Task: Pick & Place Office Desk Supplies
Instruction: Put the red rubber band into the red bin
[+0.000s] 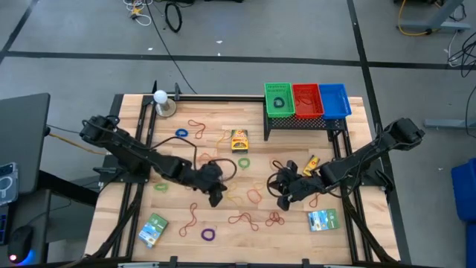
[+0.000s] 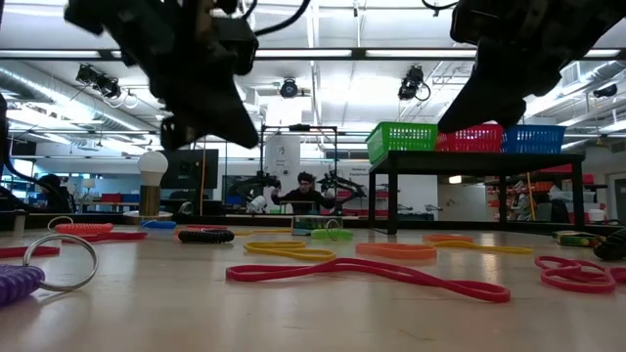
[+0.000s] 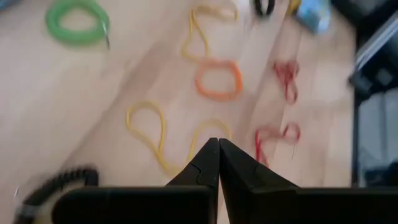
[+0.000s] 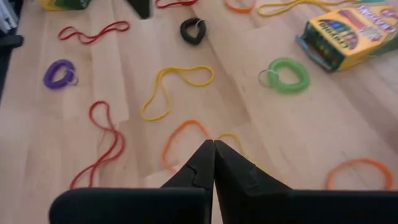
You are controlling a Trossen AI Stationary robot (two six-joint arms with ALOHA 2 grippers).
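Thin rubber bands and coil rings lie scattered flat on the wooden table (image 1: 119,171). My left gripper (image 3: 218,143) hovers shut and empty over a yellow band (image 3: 149,134), short of an orange band (image 3: 218,79). My right gripper (image 4: 213,144) hovers shut and empty over an orange band (image 4: 183,140); a yellow band (image 4: 177,87) lies beyond it. In the high view the left gripper (image 1: 216,195) and right gripper (image 1: 286,195) face each other at mid-table. The yellow crayon box (image 1: 239,140) lies flat farther back. Green-blue packets (image 1: 153,229) (image 1: 323,219) lie near the front edge. A small yellow box (image 1: 311,165) lies by the right arm.
Green, red and blue baskets (image 1: 306,100) sit on a black rack at the far right. A white ball on a round metal base (image 1: 161,100) stands at the far left. Green (image 4: 288,74), purple (image 4: 59,73) and black (image 4: 193,30) coil rings lie among the bands.
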